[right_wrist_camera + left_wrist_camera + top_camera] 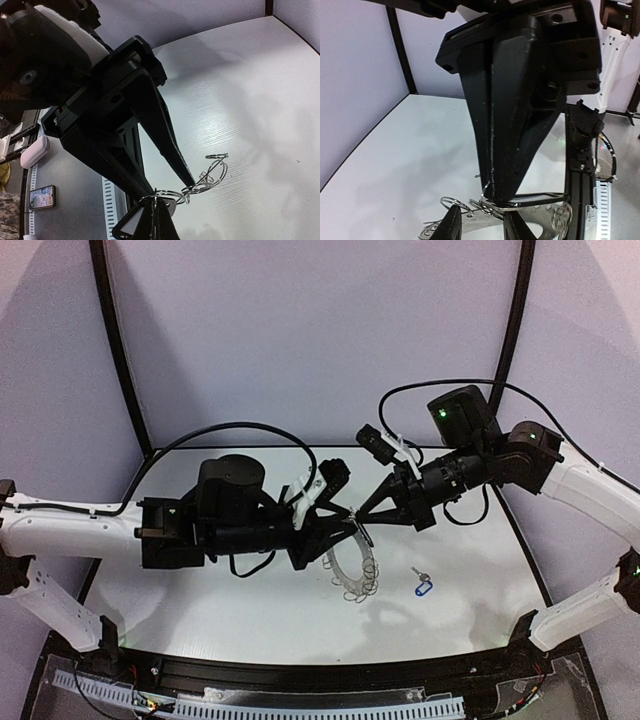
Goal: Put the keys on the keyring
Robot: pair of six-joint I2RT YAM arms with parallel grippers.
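The left pincer (482, 222) is gripping the keyring (352, 575) over the counter's (250, 610) middle, while the clenched right pincer (152, 215) is working at its wire loops (195, 188). The blue-tagged key (422, 587) is lying loose toward the right edge, not yet threaded; the other key is not showing.

The keyring (352, 568) is held at the middle of the counter (200, 610), where the left gripper (348, 523) is met by the right gripper (364, 524). One key (423, 586) is laid on the counter to its right, apart.
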